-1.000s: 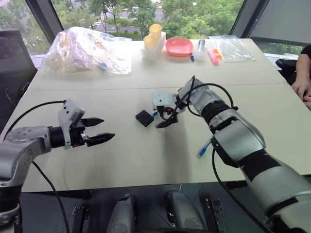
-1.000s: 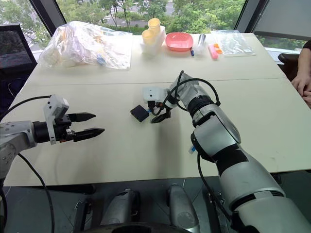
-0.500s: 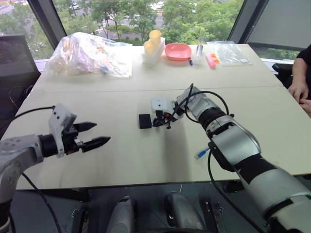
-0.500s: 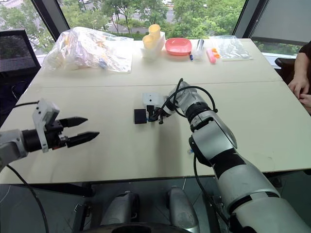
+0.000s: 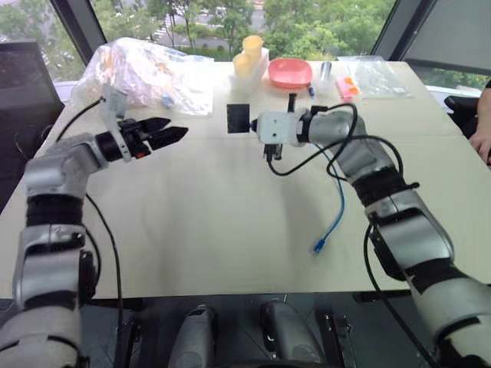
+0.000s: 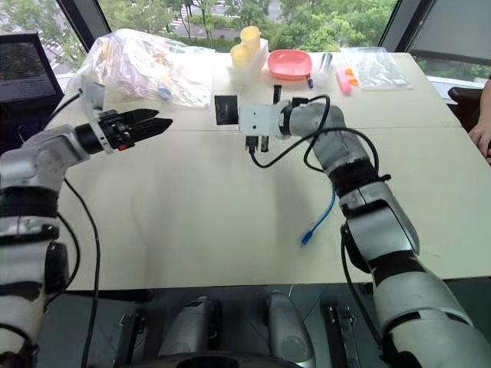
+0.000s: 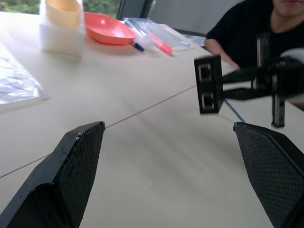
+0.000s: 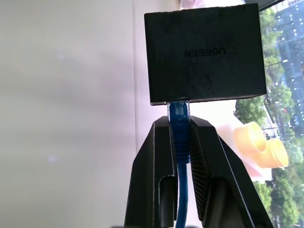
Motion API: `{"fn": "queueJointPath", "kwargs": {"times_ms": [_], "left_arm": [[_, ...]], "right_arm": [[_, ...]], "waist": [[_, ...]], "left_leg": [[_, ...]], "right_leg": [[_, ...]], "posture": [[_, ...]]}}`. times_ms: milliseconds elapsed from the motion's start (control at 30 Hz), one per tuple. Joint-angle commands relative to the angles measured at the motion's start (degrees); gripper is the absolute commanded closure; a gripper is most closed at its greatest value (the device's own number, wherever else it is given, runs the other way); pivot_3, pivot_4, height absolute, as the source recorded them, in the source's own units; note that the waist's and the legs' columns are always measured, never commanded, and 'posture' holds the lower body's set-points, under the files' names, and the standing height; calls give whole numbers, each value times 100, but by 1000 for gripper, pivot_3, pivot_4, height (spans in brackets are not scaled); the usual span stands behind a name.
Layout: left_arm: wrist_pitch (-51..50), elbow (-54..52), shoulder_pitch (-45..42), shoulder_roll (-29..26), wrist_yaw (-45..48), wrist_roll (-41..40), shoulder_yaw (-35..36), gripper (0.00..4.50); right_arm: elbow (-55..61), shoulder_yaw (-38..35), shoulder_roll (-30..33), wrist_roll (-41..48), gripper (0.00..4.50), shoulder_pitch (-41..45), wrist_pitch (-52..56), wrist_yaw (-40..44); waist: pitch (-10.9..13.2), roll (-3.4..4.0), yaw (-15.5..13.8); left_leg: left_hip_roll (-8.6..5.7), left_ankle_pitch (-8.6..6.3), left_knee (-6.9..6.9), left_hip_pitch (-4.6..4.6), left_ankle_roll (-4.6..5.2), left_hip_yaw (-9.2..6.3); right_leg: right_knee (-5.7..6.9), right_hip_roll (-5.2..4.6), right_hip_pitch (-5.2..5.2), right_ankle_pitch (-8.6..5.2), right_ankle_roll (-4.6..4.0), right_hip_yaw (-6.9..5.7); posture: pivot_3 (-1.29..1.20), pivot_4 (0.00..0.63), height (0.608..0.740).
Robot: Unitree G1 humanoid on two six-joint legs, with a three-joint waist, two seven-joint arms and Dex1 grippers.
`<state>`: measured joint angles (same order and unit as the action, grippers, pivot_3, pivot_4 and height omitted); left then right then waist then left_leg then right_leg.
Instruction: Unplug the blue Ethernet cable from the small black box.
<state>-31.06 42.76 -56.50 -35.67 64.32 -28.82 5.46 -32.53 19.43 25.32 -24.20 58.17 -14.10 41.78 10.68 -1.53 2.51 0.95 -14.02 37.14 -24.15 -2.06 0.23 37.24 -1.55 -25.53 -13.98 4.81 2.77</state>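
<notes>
The small black box (image 5: 238,117) hangs in the air above the far half of the table, carried by the blue Ethernet cable (image 5: 335,215) plugged into its back. My right gripper (image 8: 179,121) is shut on the cable's plug just behind the box (image 8: 204,54). The rest of the cable droops to the table, and its free clear plug (image 5: 317,245) lies near the front edge. To the left of the box my left gripper (image 5: 176,127) is raised and open with nothing in it, pointing at the box's port face (image 7: 208,84).
Along the table's far edge are a crumpled plastic bag (image 5: 138,73), yellow cups (image 5: 249,50) in a white holder, a pink dish (image 5: 290,73), a pink item (image 5: 345,86) and a clear bag (image 5: 383,77). A person's hand (image 5: 483,142) rests at the right edge.
My right gripper shut on the cable's plug beside the box and lifted box and cable off the table. My left arm rose and swung forward towards the box. The camera view barely shifted.
</notes>
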Motion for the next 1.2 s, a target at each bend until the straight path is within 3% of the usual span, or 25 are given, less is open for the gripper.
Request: {"fn": "queueJointPath", "kwargs": {"times_ms": [33, 200, 367, 700, 800, 1033, 1200], "left_arm": [[708, 865, -773, 276, 393, 493, -220, 0], [884, 1374, -1159, 732, 1004, 632, -227, 0], [1068, 1826, -1403, 1056, 871, 720, -14, 0], [888, 2152, -1781, 1263, 1075, 735, 330, 0], [947, 2051, -1694, 1266, 1329, 867, 190, 807], [967, 2086, -1637, 1239, 1395, 1007, 245, 3990], [1028, 2114, -1623, 1221, 1355, 1099, 234, 3959]], "right_arm": [[935, -194, -14, -158, 4461, -93, 368, -481], [1541, -102, -203, -391, 4461, -304, 952, -787], [1897, -32, -218, -524, 4461, -404, 1186, -862], [2354, 100, -327, -486, 4461, -503, 1587, -674], [2455, 140, -316, -486, 4500, -518, 1680, -620], [2571, 190, -278, -523, 4500, -521, 1736, -580], [2664, 190, -242, -515, 4500, -572, 1745, -554]], "waist": [[0, 0, -8], [0, 0, 11], [0, 0, 2], [1, -2, 8], [1, -2, 4], [1, -2, 3], [1, -2, -4]], "left_leg": [[0, 1, 12, -24, -1, -2], [-1, 1, 18, -23, 0, 7], [-2, 2, 22, -23, 1, 1], [-2, 2, 26, -22, 1, -4], [-2, 2, 27, -23, 1, -5], [-2, 2, 27, -22, 1, -8], [-3, 2, 35, -23, 1, -11]], "right_leg": [[3, 0, -18, 1, 2, -1], [8, -1, -23, 5, 9, 4], [20, 1, -22, 5, 9, 3], [23, 2, -19, 6, 9, 1], [24, 3, -19, 6, 9, 1], [26, 4, -19, 6, 9, 0], [29, 2, -16, 6, 9, -1]], "posture": [[0, 150, 735], [0, 150, 735], [0, 150, 735], [0, 150, 735], [0, 150, 735], [0, 150, 735], [0, 150, 735]]}}
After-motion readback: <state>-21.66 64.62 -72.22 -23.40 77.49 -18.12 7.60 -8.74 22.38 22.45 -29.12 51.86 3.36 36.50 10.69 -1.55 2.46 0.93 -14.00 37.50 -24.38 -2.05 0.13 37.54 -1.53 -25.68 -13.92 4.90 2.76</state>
